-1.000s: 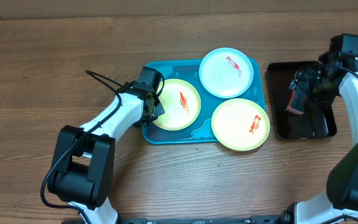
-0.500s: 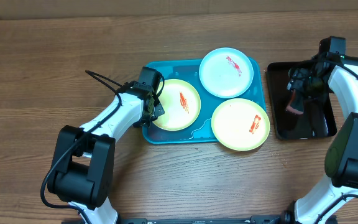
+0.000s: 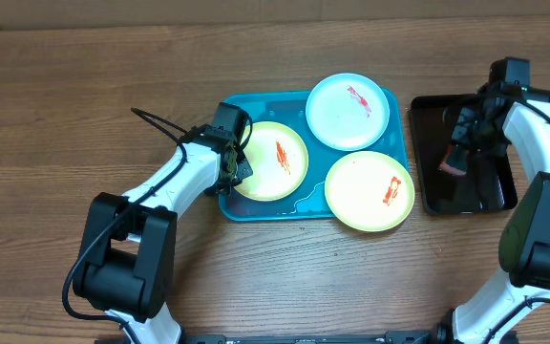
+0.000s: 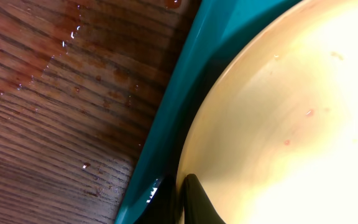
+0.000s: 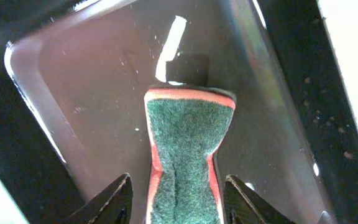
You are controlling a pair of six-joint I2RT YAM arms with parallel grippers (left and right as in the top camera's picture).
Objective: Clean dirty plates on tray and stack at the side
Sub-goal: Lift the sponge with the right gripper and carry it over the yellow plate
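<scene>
the sponge (image 5: 185, 143) could slip free when lifted: the right fingers (image 3: 463, 141) stand about half open on either side of it in the black tray (image 3: 493, 196), and i cannot tell whether they press it. the left fingers (image 4: 194, 199) are shut at the rim of the left yellow plate (image 3: 270, 161); a pull there might tip it or drag the teal tray (image 3: 256, 208) across the worktop (image 3: 65, 96). that plate lies flat in the teal tray, and the second yellow plate (image 3: 356, 196) and the blue plate (image 3: 337, 119) stick out over its rim, each with a red smear.
</scene>
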